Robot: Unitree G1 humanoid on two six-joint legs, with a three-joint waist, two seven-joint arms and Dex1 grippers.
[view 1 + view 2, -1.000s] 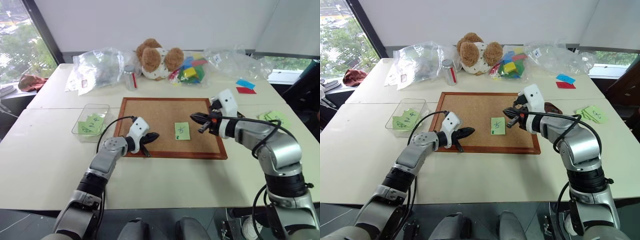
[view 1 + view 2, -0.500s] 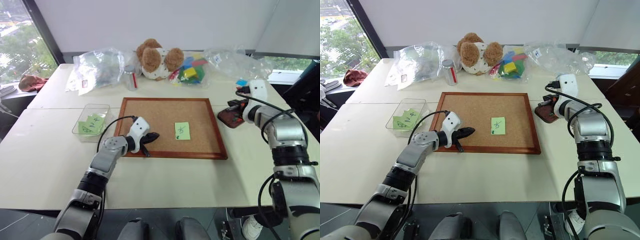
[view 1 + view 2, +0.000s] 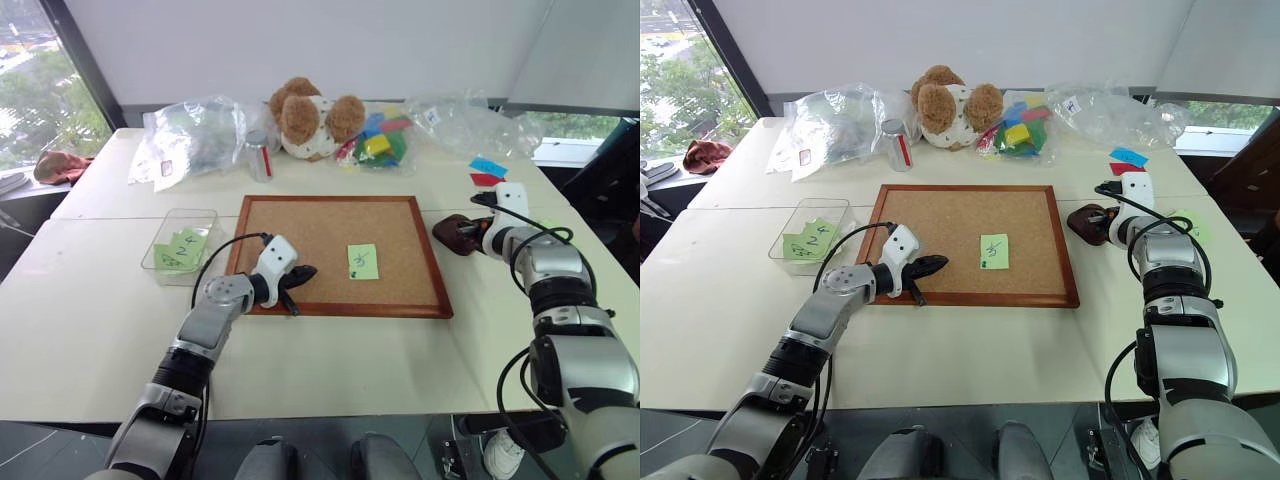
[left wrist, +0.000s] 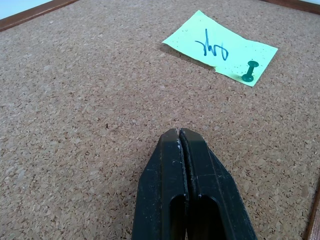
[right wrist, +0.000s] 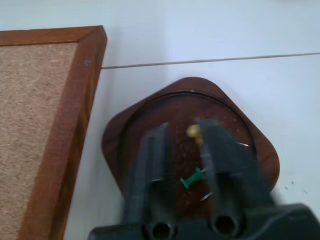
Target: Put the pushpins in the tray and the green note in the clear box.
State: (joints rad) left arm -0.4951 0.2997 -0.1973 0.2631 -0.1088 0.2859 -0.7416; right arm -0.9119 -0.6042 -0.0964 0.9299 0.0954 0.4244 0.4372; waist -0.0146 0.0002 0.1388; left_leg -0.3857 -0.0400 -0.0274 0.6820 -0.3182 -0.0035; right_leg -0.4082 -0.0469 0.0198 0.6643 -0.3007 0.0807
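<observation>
The green note (image 3: 362, 261) lies on the corkboard (image 3: 320, 225), with a green pushpin (image 4: 248, 71) stuck in its corner. My left gripper (image 4: 180, 136) is shut and empty, low over the cork to the left of the note. To the right of the board sits the dark reddish-brown tray (image 5: 114, 146). My right gripper (image 5: 182, 126) hovers just over it, its fingers apart. A green pushpin (image 5: 192, 178) and a yellow one (image 5: 193, 131) lie in the tray below the fingers. The clear box (image 3: 181, 250) stands left of the board and holds green notes marked 2 and 4.
Along the table's far side are a teddy bear (image 3: 310, 115), crinkled plastic bags (image 3: 195, 135), a small can (image 3: 262, 155) and coloured blocks (image 3: 380, 145). Blue and red cards (image 3: 488, 172) lie behind the tray. A cable runs from my left wrist over the board's left edge.
My right gripper swung from over the corkboard beside the note out to the right, down over the tray, and its fingers parted. The left arm has kept still.
</observation>
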